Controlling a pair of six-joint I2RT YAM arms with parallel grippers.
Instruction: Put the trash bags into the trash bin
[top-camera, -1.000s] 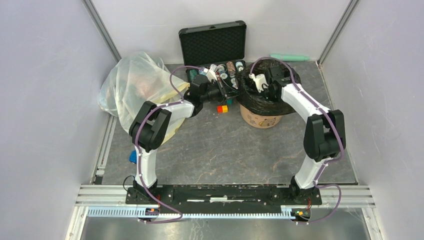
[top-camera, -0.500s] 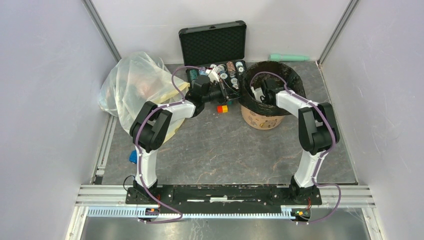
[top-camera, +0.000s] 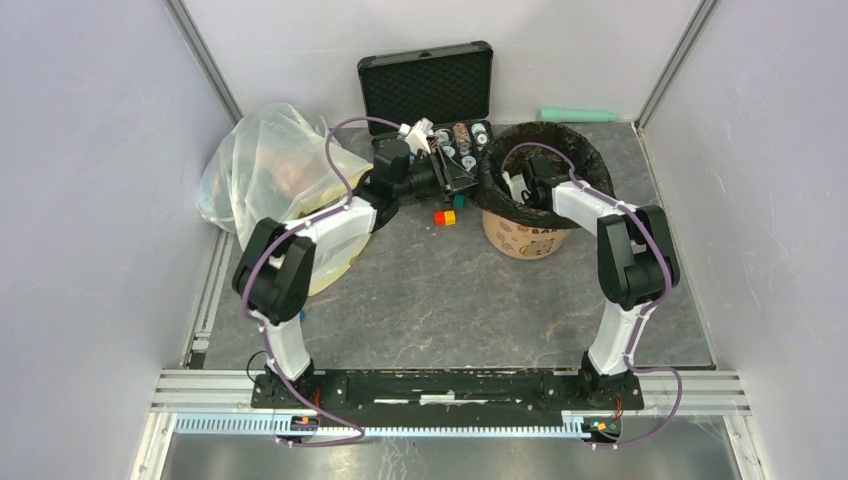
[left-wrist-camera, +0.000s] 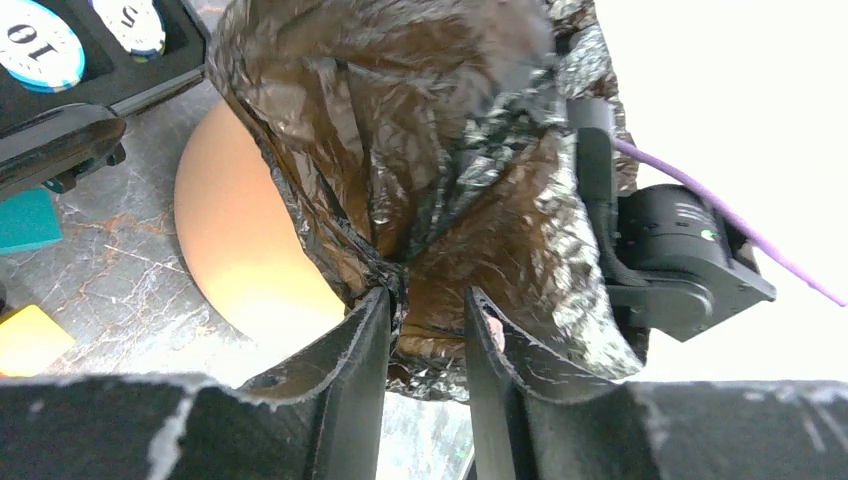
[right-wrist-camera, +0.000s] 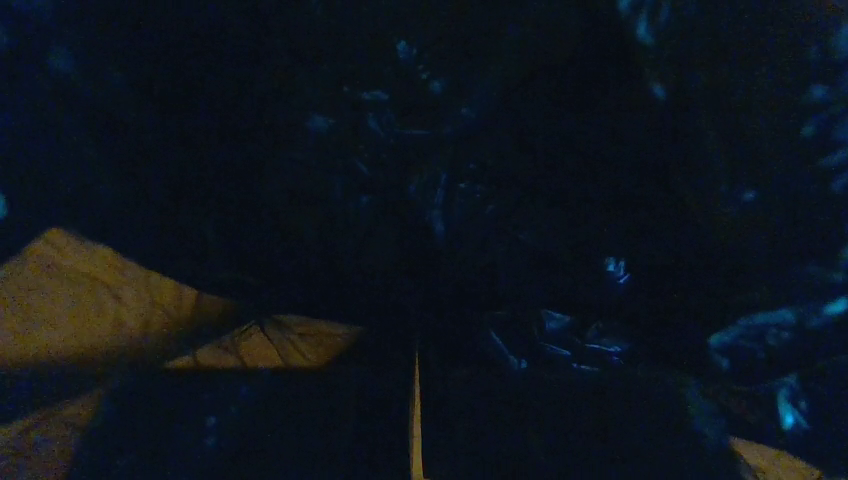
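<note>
The glossy black trash bag (top-camera: 548, 148) lies in the peach-orange trash bin (top-camera: 520, 240) at the back right, its edge draped over the rim. My left gripper (top-camera: 463, 182) is at the bin's left rim. In the left wrist view the gripper (left-wrist-camera: 428, 320) is partly open, with a fold of the bag (left-wrist-camera: 450, 150) loose between the jaws beside the bin's wall (left-wrist-camera: 240, 250). My right gripper (top-camera: 520, 188) reaches down inside the bin. The right wrist view is dark, with crinkled bag (right-wrist-camera: 560, 340) around the gripper (right-wrist-camera: 415, 400), and only a thin slit shows between the jaws.
An open black foam-lined case (top-camera: 425, 85) with chips (top-camera: 458, 135) stands behind the left gripper. A big translucent bag (top-camera: 265, 170) fills the back left. Small red and yellow blocks (top-camera: 444, 216) lie left of the bin. A green object (top-camera: 580, 114) lies by the back wall.
My right gripper dropped from above the bin down into it, pushing the bag inside. My left arm swung its elbow left and its gripper moved up to the bin's rim.
</note>
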